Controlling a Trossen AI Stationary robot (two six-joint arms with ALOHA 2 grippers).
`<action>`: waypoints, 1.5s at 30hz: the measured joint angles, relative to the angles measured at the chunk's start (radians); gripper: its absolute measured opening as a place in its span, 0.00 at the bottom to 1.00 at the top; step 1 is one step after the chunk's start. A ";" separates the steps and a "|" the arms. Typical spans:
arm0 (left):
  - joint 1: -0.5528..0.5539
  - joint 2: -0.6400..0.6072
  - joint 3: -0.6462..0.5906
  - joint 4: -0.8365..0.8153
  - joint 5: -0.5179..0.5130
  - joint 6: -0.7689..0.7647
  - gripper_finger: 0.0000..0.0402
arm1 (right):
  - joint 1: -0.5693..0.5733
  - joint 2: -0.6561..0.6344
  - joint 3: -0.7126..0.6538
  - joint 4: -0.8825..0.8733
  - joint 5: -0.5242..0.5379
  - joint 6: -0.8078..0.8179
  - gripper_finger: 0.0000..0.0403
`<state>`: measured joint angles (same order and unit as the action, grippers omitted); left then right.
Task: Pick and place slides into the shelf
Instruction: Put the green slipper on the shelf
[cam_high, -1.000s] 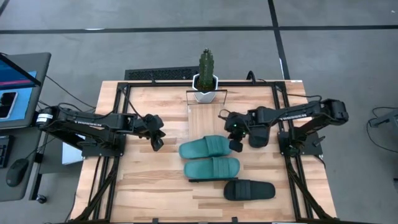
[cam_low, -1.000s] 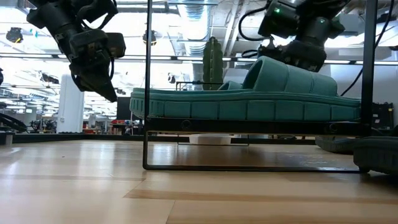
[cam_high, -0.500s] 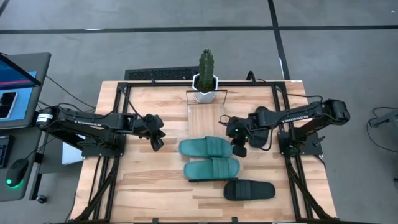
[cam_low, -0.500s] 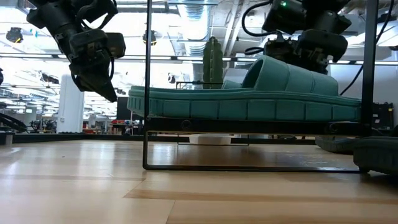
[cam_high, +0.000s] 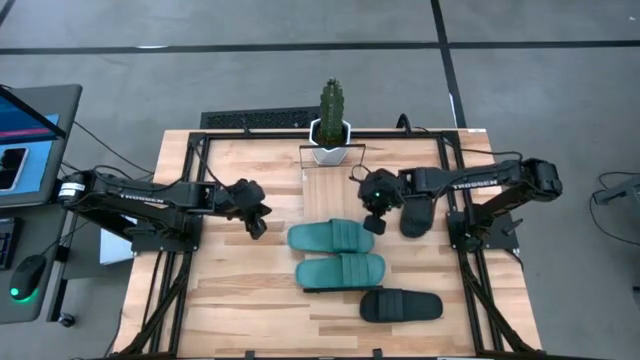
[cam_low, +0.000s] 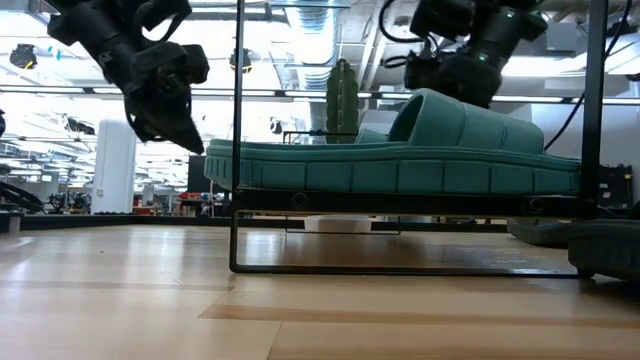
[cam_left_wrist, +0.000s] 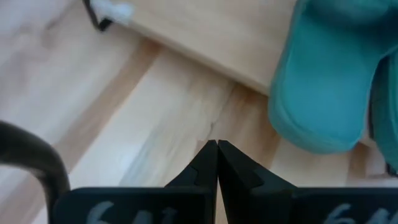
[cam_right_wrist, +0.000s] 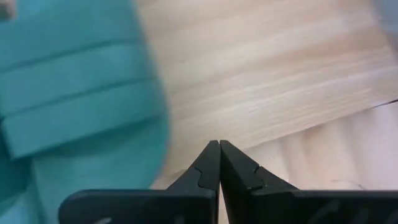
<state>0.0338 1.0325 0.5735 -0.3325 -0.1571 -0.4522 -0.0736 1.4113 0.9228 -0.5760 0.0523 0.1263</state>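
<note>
On the wooden table (cam_high: 230, 290), two teal slides lie on the narrow plank shelf (cam_high: 322, 185) that runs from the far edge toward the near edge down the table's middle. The farther teal slide (cam_high: 330, 237) and the nearer teal slide (cam_high: 342, 270) both lie with their long axes crosswise to the shelf. One black slide (cam_high: 401, 306) sits near the table's near edge, just right of the shelf line, its long axis also crosswise. A second black slide (cam_high: 415, 215) lies toward the right edge, beside the right arm, long axis roughly front to back.

The right gripper (cam_high: 371, 222) hangs just off the right-hand end of the farther teal slide, its fingers pressed together and gripping nothing; the right wrist view shows bare shelf wood ahead of them and the teal slide to one side. The black slide by the right edge lies just to the right of this gripper, so the right arm looks the nearer one for it. The left gripper (cam_high: 257, 226) is likewise pinched together and empty, over bare table left of the shelf, near the farther teal slide's left end.

Open room lies on the shelf between the cactus pot (cam_high: 330, 137) and the farther teal slide; the left half of the table is bare.
</note>
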 joint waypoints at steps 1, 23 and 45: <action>0.000 0.001 0.000 0.015 -0.001 0.012 0.00 | -0.007 0.000 0.009 -0.002 0.011 -0.007 0.00; 0.037 0.213 0.000 0.290 0.309 0.112 0.00 | -0.061 0.000 0.160 -0.178 0.085 -0.112 0.00; 0.035 0.213 0.000 0.252 0.224 0.135 0.00 | -0.057 0.000 0.161 -0.186 0.081 -0.119 0.00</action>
<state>0.0692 1.2457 0.5739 -0.0802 0.0666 -0.3172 -0.1307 1.4109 1.0836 -0.7620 0.1337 0.0071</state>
